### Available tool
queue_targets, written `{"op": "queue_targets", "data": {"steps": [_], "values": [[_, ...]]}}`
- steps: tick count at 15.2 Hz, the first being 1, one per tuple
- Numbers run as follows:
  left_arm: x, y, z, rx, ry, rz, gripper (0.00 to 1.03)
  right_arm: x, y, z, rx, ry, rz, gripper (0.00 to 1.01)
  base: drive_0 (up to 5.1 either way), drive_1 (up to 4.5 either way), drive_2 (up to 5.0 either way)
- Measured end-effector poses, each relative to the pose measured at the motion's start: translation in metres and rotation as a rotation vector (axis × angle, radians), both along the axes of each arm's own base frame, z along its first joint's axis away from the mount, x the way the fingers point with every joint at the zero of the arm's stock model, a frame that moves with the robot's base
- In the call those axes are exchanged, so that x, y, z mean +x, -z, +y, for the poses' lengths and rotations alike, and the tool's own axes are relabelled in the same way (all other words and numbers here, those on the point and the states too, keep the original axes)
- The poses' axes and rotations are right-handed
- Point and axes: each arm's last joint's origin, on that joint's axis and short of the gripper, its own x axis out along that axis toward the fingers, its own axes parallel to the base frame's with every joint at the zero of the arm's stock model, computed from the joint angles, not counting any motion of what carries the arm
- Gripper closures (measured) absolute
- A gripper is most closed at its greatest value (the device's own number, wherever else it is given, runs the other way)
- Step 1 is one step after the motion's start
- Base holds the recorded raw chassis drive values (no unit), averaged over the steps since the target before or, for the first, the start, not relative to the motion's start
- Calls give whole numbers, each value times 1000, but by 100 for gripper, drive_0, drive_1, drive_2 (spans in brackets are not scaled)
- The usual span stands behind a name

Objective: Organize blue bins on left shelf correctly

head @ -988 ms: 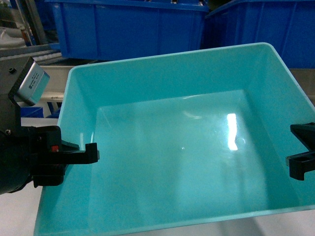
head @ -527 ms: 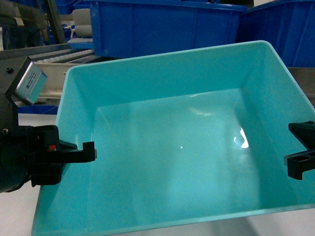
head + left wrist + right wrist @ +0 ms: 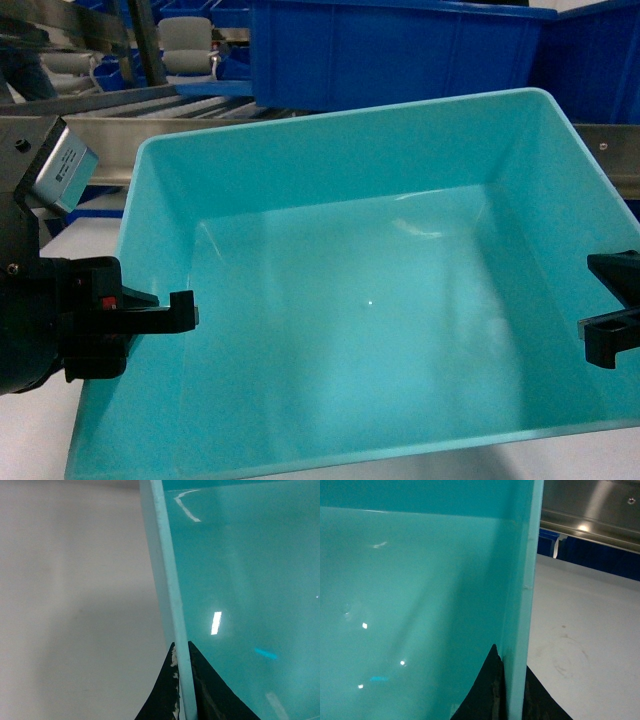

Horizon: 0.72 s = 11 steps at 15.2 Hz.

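Note:
A light turquoise blue bin (image 3: 370, 300) fills the head view, empty and held between both arms. My left gripper (image 3: 150, 305) is shut on its left wall; in the left wrist view its black fingers (image 3: 167, 690) pinch the bin's rim (image 3: 172, 595). My right gripper (image 3: 612, 310) is shut on the right wall, with the rim (image 3: 525, 595) clamped between the fingers (image 3: 487, 690). Behind the bin stands the left shelf (image 3: 100, 110), a steel rack with rails and white rollers.
Dark royal-blue crates (image 3: 400, 50) sit on the rack right behind the bin. A steel rail (image 3: 610, 150) runs past the bin's right corner. White tabletop (image 3: 75, 605) lies under the bin and shows again (image 3: 580, 630) on the right side.
The crates and rack behind have slid to the right in the head view, showing more steel rack at upper left. The bin and both grippers keep the same places in view.

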Motion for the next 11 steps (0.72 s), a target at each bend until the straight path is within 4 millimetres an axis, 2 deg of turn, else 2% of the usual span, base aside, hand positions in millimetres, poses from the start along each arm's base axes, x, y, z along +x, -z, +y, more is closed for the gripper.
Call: {"op": "queue_targets", "data": {"steps": [3, 11], "values": [[0, 0, 0, -1, 0, -2, 101, 0, 0, 0, 0, 0, -1, 99, -496, 137, 326], [0, 0, 0, -1, 0, -3, 101, 0, 0, 0, 0, 0, -2, 99, -497, 244, 244]]}}
